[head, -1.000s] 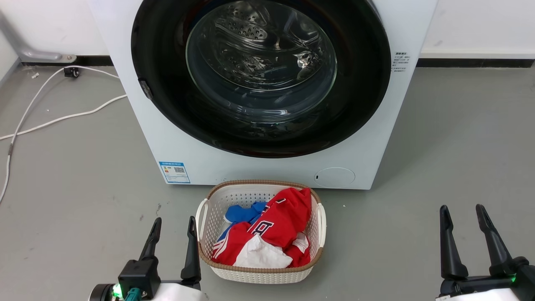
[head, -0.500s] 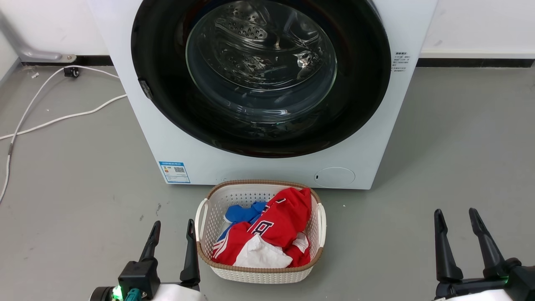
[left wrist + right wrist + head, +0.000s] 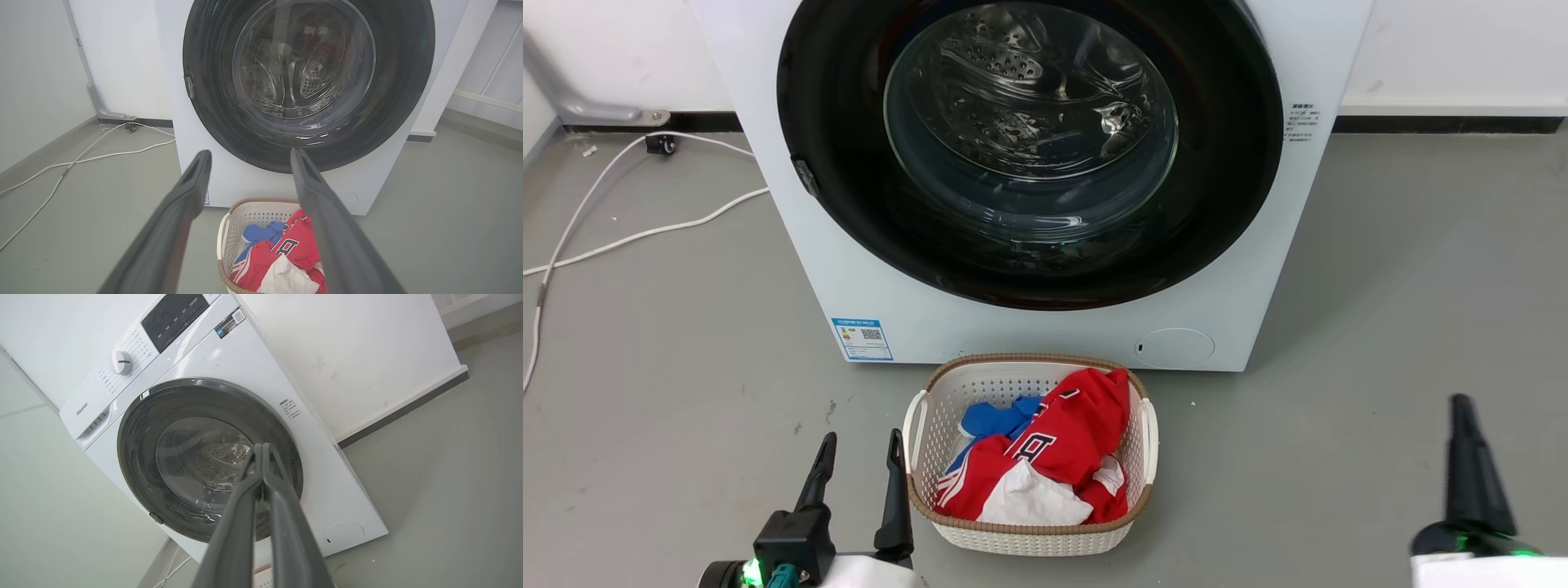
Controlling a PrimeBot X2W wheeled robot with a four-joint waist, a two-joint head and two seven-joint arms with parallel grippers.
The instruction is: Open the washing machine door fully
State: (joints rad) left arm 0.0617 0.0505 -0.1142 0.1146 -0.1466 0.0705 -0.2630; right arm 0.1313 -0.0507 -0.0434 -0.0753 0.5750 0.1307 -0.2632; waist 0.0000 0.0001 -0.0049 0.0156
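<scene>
The washer is a white front-loading box standing upright on the grey floor, its back toward a white wall. The door is shut, lying flush in the washer's front and covering most of it. It is a wide glossy black ring around a bulging clear glass bowl, through which the washer's perforated steel drum shows. A small grey catch sits on the door's left edge. Below the door, a blue label is at the washer's lower left and a round white cap at its lower right. A white dial sits on the washer's top panel
</scene>
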